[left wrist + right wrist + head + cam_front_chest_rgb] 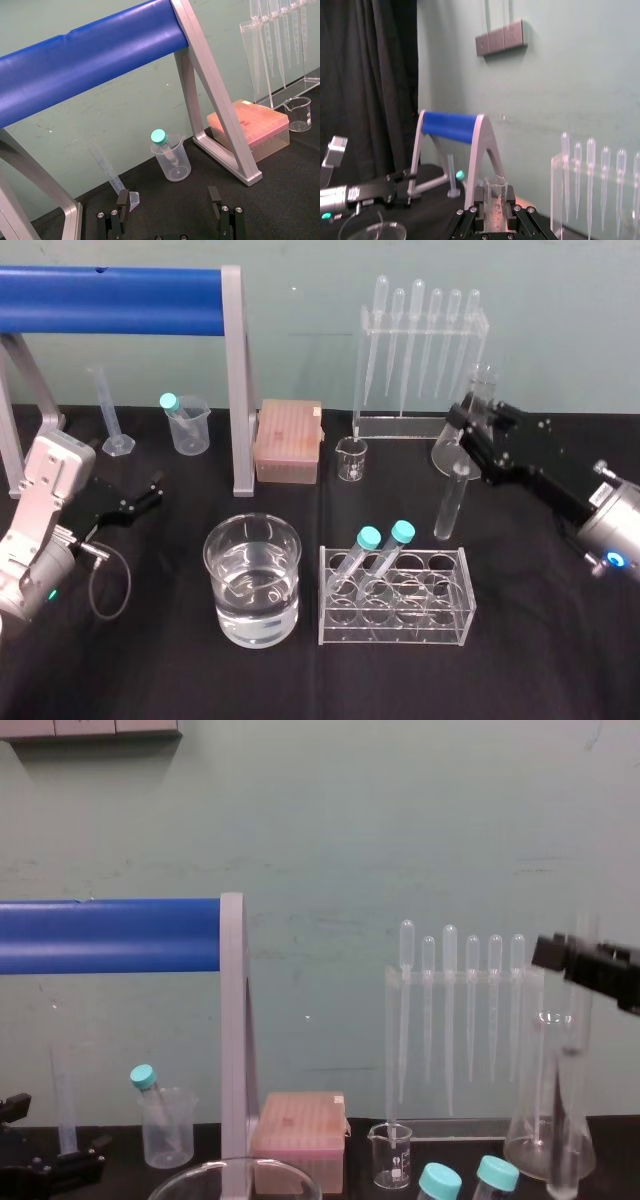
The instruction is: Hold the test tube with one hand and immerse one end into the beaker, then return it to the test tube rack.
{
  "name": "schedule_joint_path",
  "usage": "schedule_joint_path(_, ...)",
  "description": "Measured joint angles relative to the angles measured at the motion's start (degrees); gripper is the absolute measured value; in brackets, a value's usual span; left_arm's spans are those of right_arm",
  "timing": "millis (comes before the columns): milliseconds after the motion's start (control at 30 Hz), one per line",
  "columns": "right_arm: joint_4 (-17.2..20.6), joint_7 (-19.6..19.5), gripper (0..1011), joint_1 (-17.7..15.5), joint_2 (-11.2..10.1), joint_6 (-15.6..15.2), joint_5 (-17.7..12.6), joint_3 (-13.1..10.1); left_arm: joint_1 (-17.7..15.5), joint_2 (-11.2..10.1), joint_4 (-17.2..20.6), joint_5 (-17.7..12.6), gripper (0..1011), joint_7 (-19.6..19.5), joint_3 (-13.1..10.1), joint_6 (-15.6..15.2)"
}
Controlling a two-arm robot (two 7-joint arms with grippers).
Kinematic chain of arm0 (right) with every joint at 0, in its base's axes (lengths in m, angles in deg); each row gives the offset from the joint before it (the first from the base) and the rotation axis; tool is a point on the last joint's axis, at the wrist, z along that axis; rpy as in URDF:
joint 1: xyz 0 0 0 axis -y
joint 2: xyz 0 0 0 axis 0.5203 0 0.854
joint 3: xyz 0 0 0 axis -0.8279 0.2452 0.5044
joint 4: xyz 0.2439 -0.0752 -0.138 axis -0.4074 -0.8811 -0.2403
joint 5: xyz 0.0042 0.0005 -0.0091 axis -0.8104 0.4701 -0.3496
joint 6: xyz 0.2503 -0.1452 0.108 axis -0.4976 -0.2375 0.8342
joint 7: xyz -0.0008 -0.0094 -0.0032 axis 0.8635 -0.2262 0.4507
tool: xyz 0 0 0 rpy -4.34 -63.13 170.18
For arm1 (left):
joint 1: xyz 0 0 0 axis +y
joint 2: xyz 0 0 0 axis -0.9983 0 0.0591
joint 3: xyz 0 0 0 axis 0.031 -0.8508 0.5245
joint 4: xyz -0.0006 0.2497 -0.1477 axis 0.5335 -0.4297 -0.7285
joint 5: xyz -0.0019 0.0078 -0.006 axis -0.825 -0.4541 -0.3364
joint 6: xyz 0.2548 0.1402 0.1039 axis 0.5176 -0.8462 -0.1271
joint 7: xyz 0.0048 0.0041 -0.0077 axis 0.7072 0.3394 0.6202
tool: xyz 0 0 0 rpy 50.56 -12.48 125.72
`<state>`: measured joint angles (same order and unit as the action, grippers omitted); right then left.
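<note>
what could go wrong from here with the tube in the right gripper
1. The right gripper holds the test tube near its open top, so the long free end may swing or slip.
2. The way to the beaker crosses the rack, where two teal-capped tubes stick up; a low carry might clip them.
3. The conical flask stands close by the gripper and could be bumped.
The left gripper is parked, open, at the left.

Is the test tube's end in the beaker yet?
No, the right gripper holds the test tube upright over the table behind the rack, apart from the beaker; the left gripper sits idle at the left.
</note>
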<state>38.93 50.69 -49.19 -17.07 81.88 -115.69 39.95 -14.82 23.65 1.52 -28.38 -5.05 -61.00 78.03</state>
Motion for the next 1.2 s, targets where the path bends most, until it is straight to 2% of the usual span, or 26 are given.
schedule_joint_path(167, -1.82, 0.93, 242, 1.79, 1.33, 2.86, 0.69, 0.10, 0.00, 0.00, 0.00, 0.00, 1000, 0.00, 0.00, 0.00)
schedule_joint_path(300, -4.23, 1.70, 242, 3.62, 2.50, 5.48, 3.32, 1.19, 0.00, 0.00, 0.00, 0.00, 1000, 0.00, 0.00, 0.00)
schedule_joint_path(433, -6.24, 2.14, 242, 4.88, 3.25, 6.89, 5.62, 2.13, 0.00, 0.00, 0.00, 0.00, 1000, 0.00, 0.00, 0.00)
schedule_joint_path(633, -7.85, 1.72, 242, 5.56, 3.97, 7.38, 8.39, 2.73, 0.00, 0.00, 0.00, 0.00, 1000, 0.00, 0.00, 0.00)
schedule_joint_path(1200, -7.63, 1.76, 242, 5.48, 3.82, 7.38, 7.83, 2.70, 0.00, 0.00, 0.00, 0.00, 1000, 0.00, 0.00, 0.00)
